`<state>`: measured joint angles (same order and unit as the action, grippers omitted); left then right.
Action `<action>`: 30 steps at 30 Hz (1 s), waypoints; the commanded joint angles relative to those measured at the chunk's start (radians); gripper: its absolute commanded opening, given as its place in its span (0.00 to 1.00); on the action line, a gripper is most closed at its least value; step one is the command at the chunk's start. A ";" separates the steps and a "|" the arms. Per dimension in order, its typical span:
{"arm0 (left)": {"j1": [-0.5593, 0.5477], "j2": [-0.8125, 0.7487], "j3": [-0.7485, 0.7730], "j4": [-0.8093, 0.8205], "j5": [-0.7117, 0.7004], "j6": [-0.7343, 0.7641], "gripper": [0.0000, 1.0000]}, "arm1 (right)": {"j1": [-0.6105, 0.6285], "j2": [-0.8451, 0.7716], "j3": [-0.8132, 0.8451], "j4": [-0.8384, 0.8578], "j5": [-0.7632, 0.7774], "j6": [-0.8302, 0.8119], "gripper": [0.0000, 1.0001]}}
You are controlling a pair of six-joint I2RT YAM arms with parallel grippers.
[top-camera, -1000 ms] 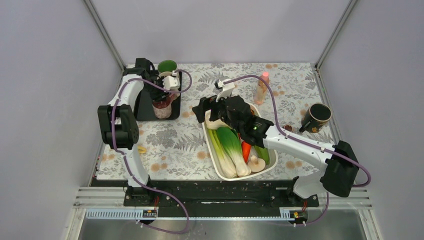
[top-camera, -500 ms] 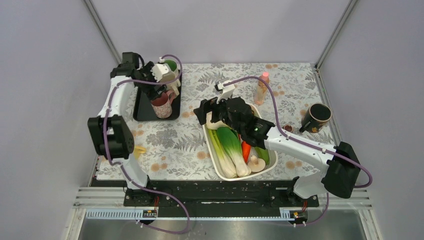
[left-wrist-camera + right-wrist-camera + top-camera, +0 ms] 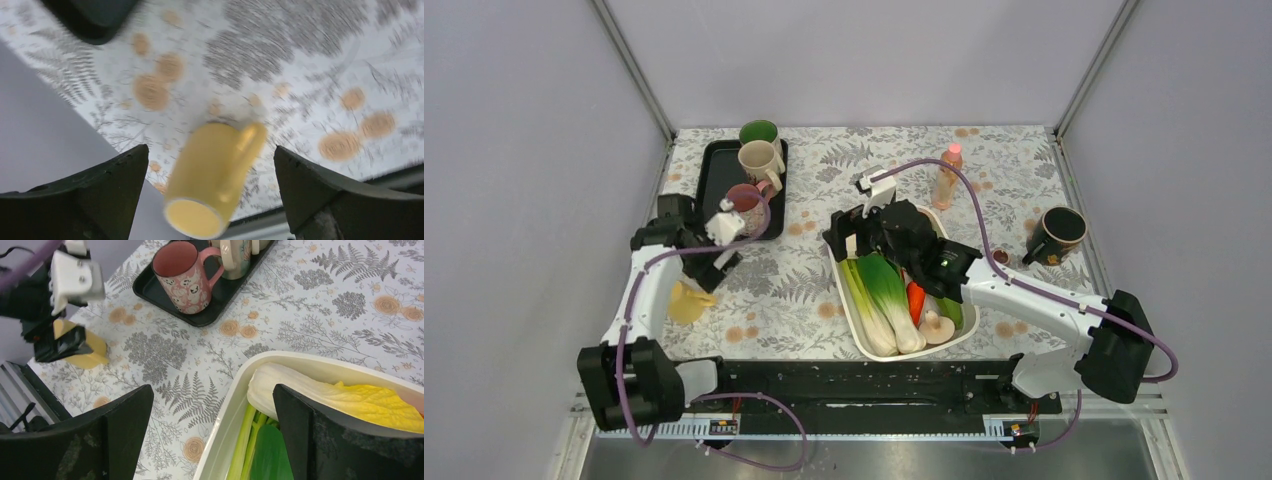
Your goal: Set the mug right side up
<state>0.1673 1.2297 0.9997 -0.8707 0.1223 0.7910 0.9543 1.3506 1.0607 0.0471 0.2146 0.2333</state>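
— Where is the mug sitting?
— The yellow mug point(image 3: 212, 177) stands on the flowered table point(image 3: 804, 290), close to its left edge and well apart from the black tray point(image 3: 719, 180). It looks upside down: its closed base faces my wrist camera, and the mouth end is on the cloth

— And your left gripper?
— My left gripper point(image 3: 210, 148) hangs above the mug with the jaws spread wide and nothing held. In the wrist view the mug lies between my two fingers point(image 3: 100, 195), with clear gaps on both sides. Its handle point(image 3: 247, 145) points toward the right-hand finger. Nothing touches it. That view is blurred, so I can't judge finer detail. From overhead, my fingers sit just past the mug, on the side toward the tray

— What about the other one?
— My right gripper point(image 3: 212, 390) is wide open too and holds nothing. It is over the rim of the white tub point(image 3: 240, 382) of vegetables, far from the mug. A pink mug point(image 3: 182, 282) stands upright on the tray beyond it
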 commanded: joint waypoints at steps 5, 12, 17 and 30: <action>-0.158 -0.126 -0.244 0.018 -0.245 0.502 0.99 | -0.002 -0.020 0.038 -0.169 0.021 -0.005 1.00; -0.153 -0.002 -0.307 0.105 -0.374 0.616 0.99 | -0.002 -0.001 0.074 -0.223 0.049 0.027 0.99; -0.151 0.052 -0.353 0.275 -0.423 0.671 0.88 | -0.002 0.023 0.103 -0.226 0.046 0.031 0.99; -0.140 0.119 -0.196 0.079 -0.316 0.620 0.49 | -0.002 0.042 0.132 -0.238 0.064 -0.036 0.99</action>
<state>0.0227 1.3331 0.7486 -0.7456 -0.2176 1.4193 0.9543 1.3933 1.1492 -0.1932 0.2485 0.2272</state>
